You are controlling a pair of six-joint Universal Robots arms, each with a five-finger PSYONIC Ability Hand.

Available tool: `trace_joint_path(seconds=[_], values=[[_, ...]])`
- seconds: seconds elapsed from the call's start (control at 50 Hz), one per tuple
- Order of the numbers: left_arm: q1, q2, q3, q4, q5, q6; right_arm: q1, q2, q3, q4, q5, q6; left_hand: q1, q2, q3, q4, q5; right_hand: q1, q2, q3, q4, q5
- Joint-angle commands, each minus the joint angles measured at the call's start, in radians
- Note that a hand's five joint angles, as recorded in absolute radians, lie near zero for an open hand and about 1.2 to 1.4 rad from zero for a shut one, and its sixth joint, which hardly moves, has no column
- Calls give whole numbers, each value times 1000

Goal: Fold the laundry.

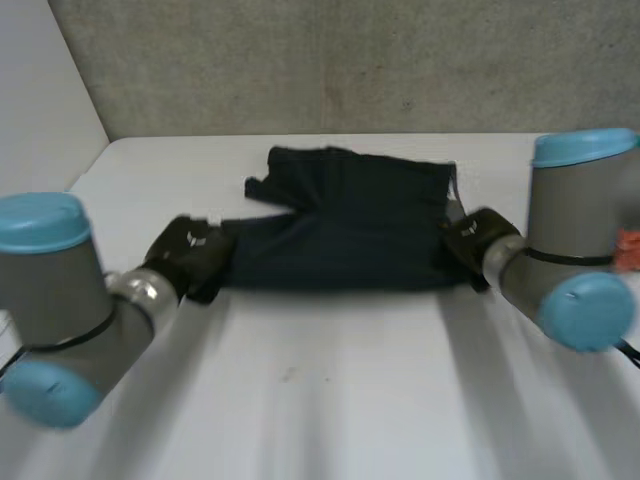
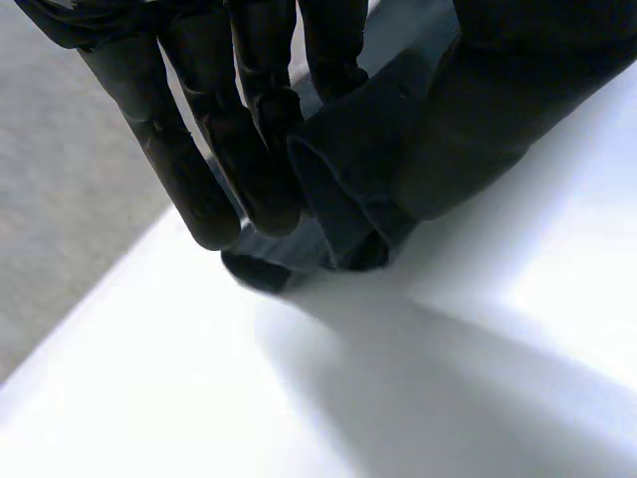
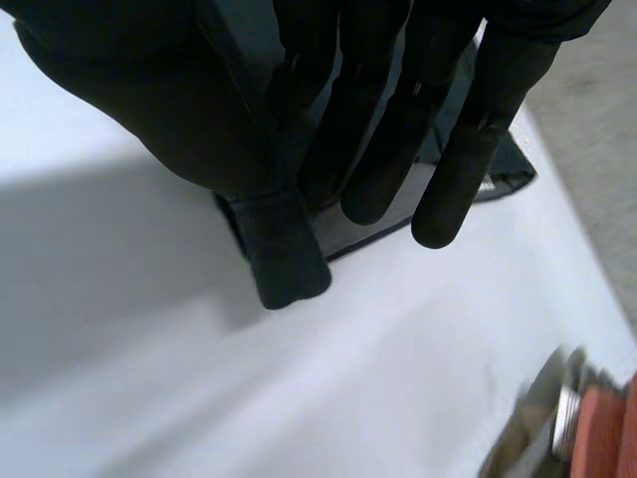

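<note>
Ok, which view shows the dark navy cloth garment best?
The head view: the dark navy cloth garment shows spread across the white table. The left wrist view gives a bunched edge beside the left robot hand; the right wrist view a corner under the right robot hand.

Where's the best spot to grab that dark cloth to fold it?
At the two ends of its near edge, one hand from each side. The dark cloth lies spread wide with that edge straight, so lifting both ends should keep it even. The left hand and right hand pinch there.

White table [image 1: 330,400]; grey wall [image 1: 350,60] behind; orange object [image 1: 628,249] at the right.
</note>
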Motion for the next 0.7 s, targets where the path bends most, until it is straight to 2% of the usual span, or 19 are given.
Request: trace_joint_path(seconds=[0.02, 0.04, 0.08, 0.18, 0.26, 0.34, 0.44, 0.56, 0.66, 0.68, 0.7], values=[[-12, 401, -259, -374, 13, 166, 0, -434, 386, 202, -9, -152, 270, 198, 203, 195, 246, 306, 214, 207, 198, 207], [-12, 432, -276, -409, 17, 178, -1, -509, 444, 207, -21, -183, 270, 198, 203, 195, 246, 306, 214, 207, 198, 207], [-12, 495, -297, -502, 37, 199, -3, -554, 477, 204, -38, -204, 270, 198, 203, 195, 246, 306, 214, 207, 198, 207], [-13, 400, -234, -418, 57, 196, -10, -548, 501, 172, -88, -217, 270, 198, 203, 195, 246, 306, 214, 207, 198, 207], [-13, 236, -123, -267, 53, 181, -42, -398, 445, 97, -81, -180, 270, 198, 203, 195, 246, 306, 214, 207, 198, 207], [-31, 58, 66, -119, 43, 147, -42, -248, 318, -55, -33, -70, 270, 198, 203, 195, 246, 306, 214, 207, 198, 207], [-96, -248, 437, 38, -13, 129, -41, -119, 180, -219, 29, -40, 270, 198, 203, 195, 246, 306, 214, 207, 198, 207], [-98, -522, 822, 80, -52, 133, -42, 83, -39, -380, 49, -39, 270, 198, 203, 195, 246, 306, 214, 207, 198, 207], [-105, -717, 1074, 104, -32, 129, -42, 246, -225, -397, 87, -42, 270, 198, 203, 195, 246, 306, 214, 207, 198, 207], [-108, -738, 1099, 110, -27, 126, -42, 268, -256, -397, 99, -42, 270, 198, 203, 195, 246, 203, 110, 103, 95, 104], [-111, -770, 1138, 119, -26, 127, -41, 312, -316, -399, 130, -52, 122, 50, 55, 48, 98, -423, -516, -523, -531, -522]])
